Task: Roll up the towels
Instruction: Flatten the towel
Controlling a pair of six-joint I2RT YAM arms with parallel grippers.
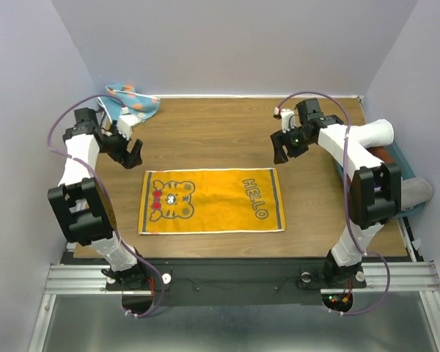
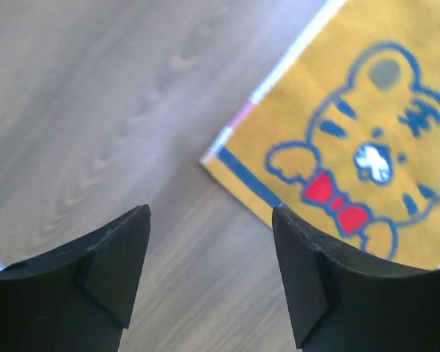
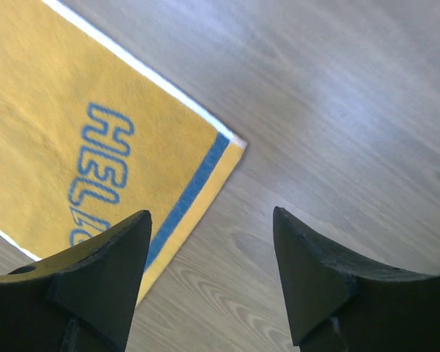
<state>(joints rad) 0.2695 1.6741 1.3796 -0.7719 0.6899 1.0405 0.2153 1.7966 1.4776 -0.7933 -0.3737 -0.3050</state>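
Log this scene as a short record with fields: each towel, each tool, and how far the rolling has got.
yellow towel: spread flat on the wooden table, tiger face at its left end, HELLO at its right end, not rolled
blue dotted towel: crumpled at the table's far left corner, not rolled
left tool: open, empty, near the yellow towel's far left corner
right tool: open, empty, near the yellow towel's far right corner
progress: rolled towels already in the bin at the right, yellow and blue dotted towels not rolled yet
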